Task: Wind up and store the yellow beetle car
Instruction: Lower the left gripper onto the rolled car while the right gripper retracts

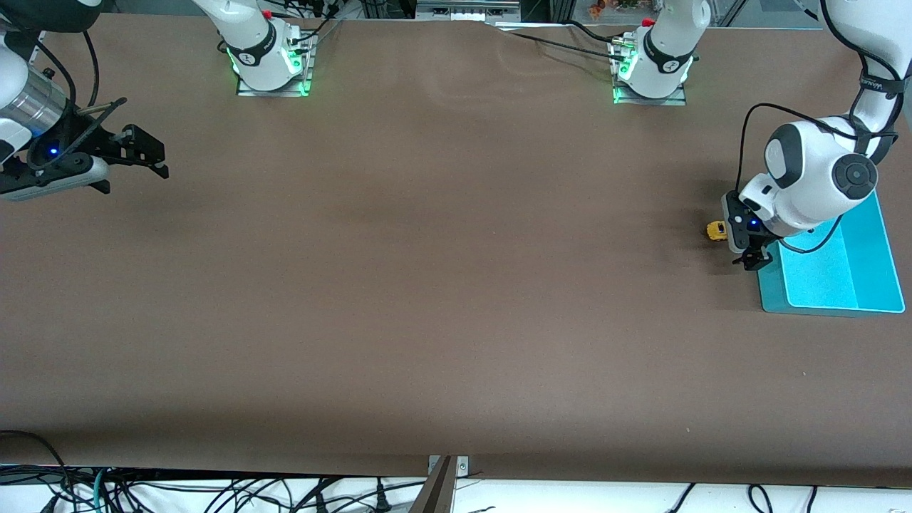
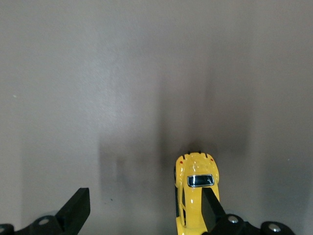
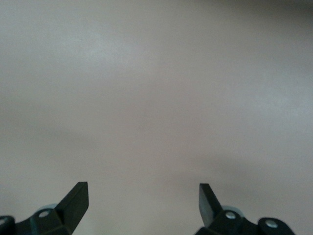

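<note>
At the left arm's end of the worktop, your yellow beetle car sits unstored beside the teal tray; left end effector spread around nothing, right end effector waits, released.

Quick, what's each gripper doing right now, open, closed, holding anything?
Left gripper: open, holding nothing, one finger over the yellow beetle car on the table.
Right gripper: open, empty, waiting at its end.

Glossy yellow beetle car on a matt brown table; smooth plastic-looking turquoise tray.
</note>
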### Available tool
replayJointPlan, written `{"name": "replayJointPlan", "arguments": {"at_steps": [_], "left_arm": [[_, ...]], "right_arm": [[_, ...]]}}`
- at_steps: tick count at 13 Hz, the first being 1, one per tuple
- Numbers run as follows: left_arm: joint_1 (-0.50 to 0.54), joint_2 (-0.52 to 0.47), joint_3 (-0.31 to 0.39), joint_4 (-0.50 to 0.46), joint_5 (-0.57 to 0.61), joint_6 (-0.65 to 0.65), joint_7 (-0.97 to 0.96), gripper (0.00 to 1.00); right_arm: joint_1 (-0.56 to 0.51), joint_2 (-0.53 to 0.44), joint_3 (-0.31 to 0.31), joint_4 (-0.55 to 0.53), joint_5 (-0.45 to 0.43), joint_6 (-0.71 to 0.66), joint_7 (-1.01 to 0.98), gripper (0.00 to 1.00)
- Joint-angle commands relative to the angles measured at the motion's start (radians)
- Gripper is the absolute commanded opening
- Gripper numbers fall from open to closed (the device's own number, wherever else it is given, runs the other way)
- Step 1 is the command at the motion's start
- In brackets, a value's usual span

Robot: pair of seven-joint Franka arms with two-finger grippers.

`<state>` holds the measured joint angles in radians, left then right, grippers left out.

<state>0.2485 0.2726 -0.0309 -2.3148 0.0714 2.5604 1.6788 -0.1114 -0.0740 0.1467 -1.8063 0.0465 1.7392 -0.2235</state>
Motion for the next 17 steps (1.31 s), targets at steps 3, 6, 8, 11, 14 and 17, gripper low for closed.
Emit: {"name": "replayJointPlan", "arguments": {"at_steps": [3,6,8,11,14,17], "left_arm": [[0.041,-0.004,-0.004,-0.083,0.022,0.089,0.033,1.00],[0.043,-0.009,-0.003,-0.107,0.022,0.089,0.035,1.00],[0.044,-0.009,-0.003,-0.118,0.022,0.089,0.045,1.00],[0.052,-0.006,0.000,-0.159,0.022,0.164,0.076,1.00],[0.057,-0.004,0.014,-0.176,0.030,0.195,0.079,1.00],[0.057,-0.003,0.037,-0.175,0.047,0.198,0.099,0.86]], "right_arm": [[0.084,0.017,-0.081,0.044,-0.004,-0.070,0.087,1.00],[0.085,0.023,-0.081,0.045,-0.008,-0.063,0.088,1.00],[0.084,0.025,-0.081,0.044,-0.008,-0.053,0.087,1.00],[0.082,0.045,-0.082,0.056,-0.010,-0.052,0.084,1.00],[0.085,0.057,-0.082,0.073,-0.008,-0.053,0.085,1.00],[0.087,0.057,-0.079,0.073,-0.008,-0.052,0.085,1.00]]}}
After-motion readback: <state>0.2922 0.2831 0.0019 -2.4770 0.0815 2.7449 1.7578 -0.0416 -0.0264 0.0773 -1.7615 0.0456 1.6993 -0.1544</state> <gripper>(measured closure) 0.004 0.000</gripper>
